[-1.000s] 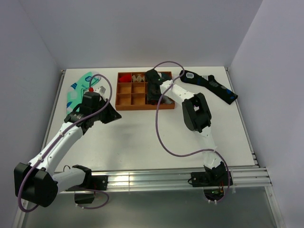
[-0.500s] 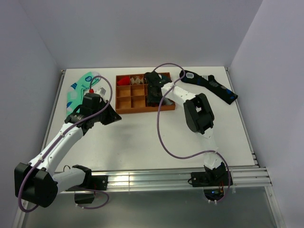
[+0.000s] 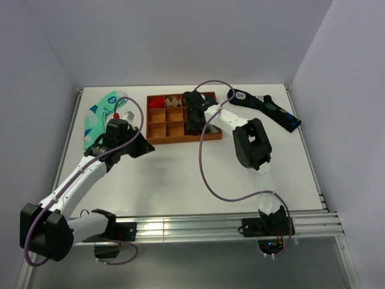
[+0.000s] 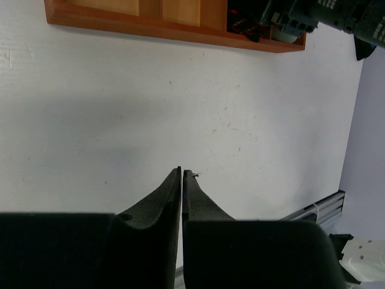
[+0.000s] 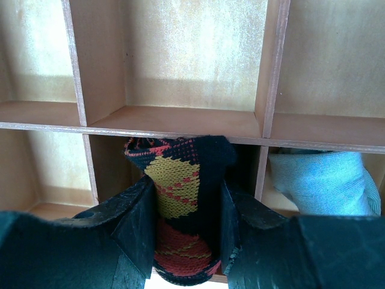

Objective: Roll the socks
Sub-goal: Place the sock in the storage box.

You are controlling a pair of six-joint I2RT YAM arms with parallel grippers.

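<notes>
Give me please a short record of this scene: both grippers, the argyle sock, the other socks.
right gripper: closed on argyle sock, at the tray
argyle sock: bundled, between the jaws, in a tray compartment
next compartment: light blue sock
left gripper: shut, empty, over bare table
green sock: on table, left of tray
navy sock: on table, right of tray

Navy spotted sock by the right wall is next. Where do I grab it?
Probably the white-patch end of the navy sock, pinched straight down from above: it lies flat on the table, and that end is nearest the right gripper.
</notes>
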